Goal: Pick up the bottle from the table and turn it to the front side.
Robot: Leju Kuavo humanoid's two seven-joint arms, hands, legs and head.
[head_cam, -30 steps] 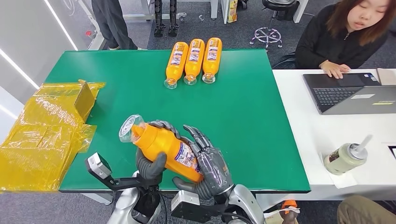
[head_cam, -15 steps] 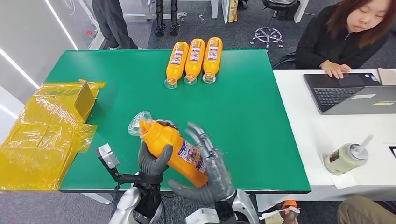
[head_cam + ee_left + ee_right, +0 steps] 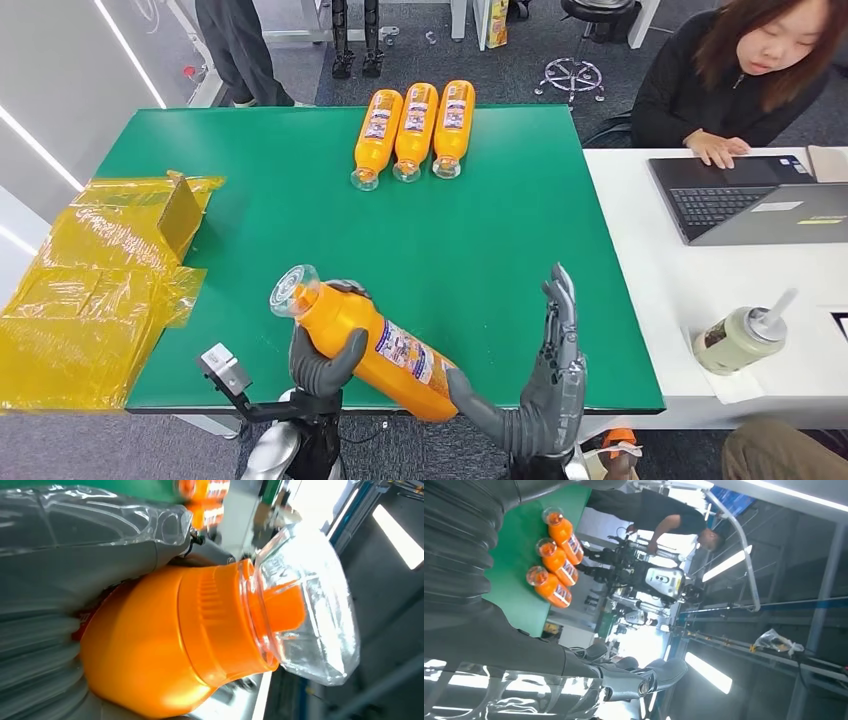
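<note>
Bottle grasped by left robot hand; right robot hand released, fingers spread; three bottles far across table.

My head view is bright and evenly lit, shadows soft on the green table. Left wrist view: the bottle sits very close, its clear cap glaring (background blurred). Right wrist view is backlit, ceiling strip lights blown out.

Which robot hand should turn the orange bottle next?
The left hand, probably. It already grips the bottle near its neck, label up. The right hand stands open beside the bottle's base, holding nothing.
</note>
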